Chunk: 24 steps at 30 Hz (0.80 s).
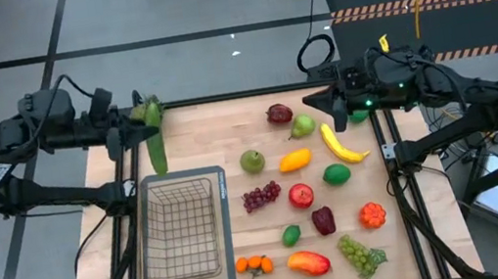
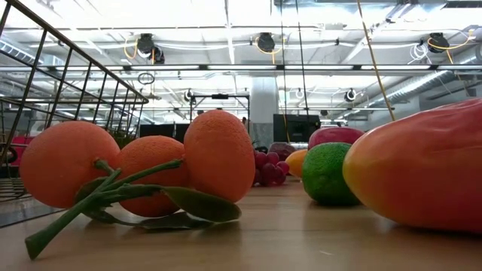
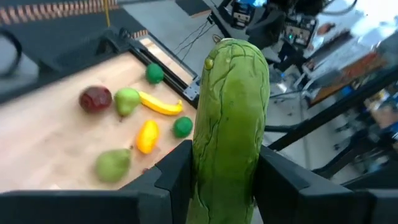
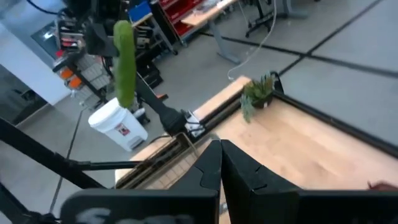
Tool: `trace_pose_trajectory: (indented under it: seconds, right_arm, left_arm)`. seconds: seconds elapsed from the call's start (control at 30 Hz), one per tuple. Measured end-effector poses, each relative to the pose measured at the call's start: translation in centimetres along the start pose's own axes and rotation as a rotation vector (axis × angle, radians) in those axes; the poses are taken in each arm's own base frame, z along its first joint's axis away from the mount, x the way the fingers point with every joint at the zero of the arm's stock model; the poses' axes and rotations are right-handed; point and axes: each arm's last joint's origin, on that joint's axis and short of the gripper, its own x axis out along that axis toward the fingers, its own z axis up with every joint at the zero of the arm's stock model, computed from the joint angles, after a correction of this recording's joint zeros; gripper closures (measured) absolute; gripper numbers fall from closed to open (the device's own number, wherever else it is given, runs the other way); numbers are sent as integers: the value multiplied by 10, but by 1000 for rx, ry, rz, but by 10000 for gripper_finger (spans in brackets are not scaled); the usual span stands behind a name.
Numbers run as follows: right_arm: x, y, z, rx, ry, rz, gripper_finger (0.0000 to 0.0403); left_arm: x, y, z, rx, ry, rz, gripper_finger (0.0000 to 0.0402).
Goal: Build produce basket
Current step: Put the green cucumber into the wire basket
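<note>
We have the cucumber (image 1: 156,138) clamped between the fingers of the left gripper (image 1: 141,126), lifted off the wood and hanging near the far-left corner of the table (image 1: 227,123), beyond the far rim of the wire basket (image 1: 182,231). In the left wrist view the cucumber (image 3: 230,124) fills the gap between both dark fingers (image 3: 177,177), gripped low on its body with most of its length standing clear of them.

The step in hand, as we judge it, is carrying this cucumber over the basket and setting it down inside. To do that well we should bring it toward the near side until its whole length lies over the mesh, turn it along the basket's longer run so neither end rides on the rim, and lower it close to the bottom wires before letting go; a long piece dropped from height could bounce or tip out over the shallow wall. The basket looks empty from above, so we have room to place it against one side and leave space for the rest.

The right gripper (image 1: 315,103) waits over the far-right part of the table beside the green pear (image 1: 303,126) and banana (image 1: 341,143), its fingers pressed together on nothing in its wrist view. Most of the remaining produce lies well right of the basket. The oranges (image 1: 254,264) sit just off the grey mat (image 1: 219,185), and whether they touch it we cannot quite tell.
</note>
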Motion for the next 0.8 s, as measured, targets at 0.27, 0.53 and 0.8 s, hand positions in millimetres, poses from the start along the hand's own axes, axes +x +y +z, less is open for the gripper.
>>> trace_pose_trajectory:
  seconds: [0.27,0.53,0.8]
  right_arm:
    - [3,1,0,-22,-3,3,403]
    - [7,1,-1,-26,6,-2,403]
    - [10,1,-2,-28,12,-5,403]
  left_arm:
    - [1,1,3,491,-40,64,261]
    - [1,-3,8,879,-95,72,261]
    - [1,-4,10,1261,-110,92,261]
